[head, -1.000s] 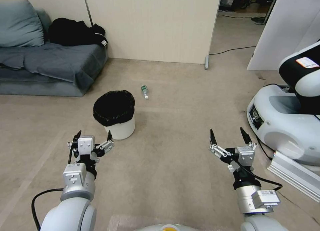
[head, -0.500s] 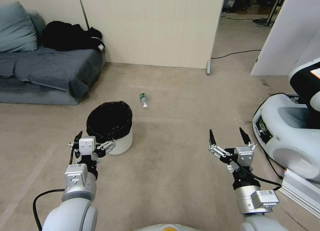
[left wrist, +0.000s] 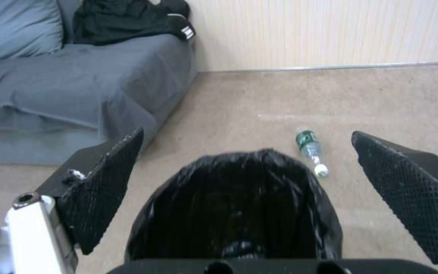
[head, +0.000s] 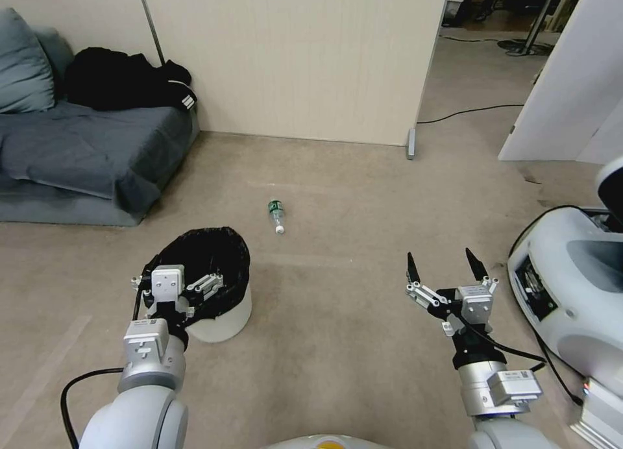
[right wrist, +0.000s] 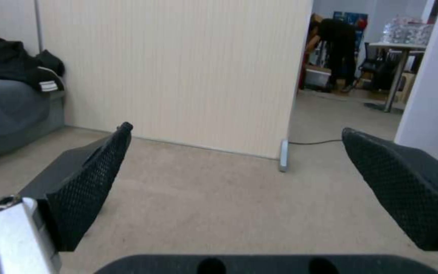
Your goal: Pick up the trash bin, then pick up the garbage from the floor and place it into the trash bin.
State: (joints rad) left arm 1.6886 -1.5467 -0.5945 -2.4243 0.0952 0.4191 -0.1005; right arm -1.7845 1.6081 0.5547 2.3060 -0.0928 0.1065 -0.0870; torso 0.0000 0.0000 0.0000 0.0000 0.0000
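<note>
The trash bin [head: 228, 316] is a white bucket with a black bag over its rim, standing on the carpet at my front left. My left gripper [head: 180, 268] hovers open over the bin's near rim, and its wrist view looks down into the black bag [left wrist: 234, 205] between the spread fingers [left wrist: 105, 182]. One piece of garbage, a clear bottle with a green label [head: 276, 214] [left wrist: 310, 150], lies on the floor just beyond the bin. My right gripper [head: 441, 261] [right wrist: 235, 129] is held open above bare carpet at the front right, with nothing in it.
A grey sofa [head: 78, 150] with black clothing [head: 123, 79] stands at the far left. A beige partition wall [head: 292, 60] with a metal foot [head: 410, 152] closes the back. Another robot's white base [head: 577, 287] sits at the right, with a cable [head: 461, 113] in the doorway.
The whole view has shifted as I rolled forward. The bin and bottle now sit nearer, and the bin's rim has come under my left gripper. Both grippers keep the same open pose.
</note>
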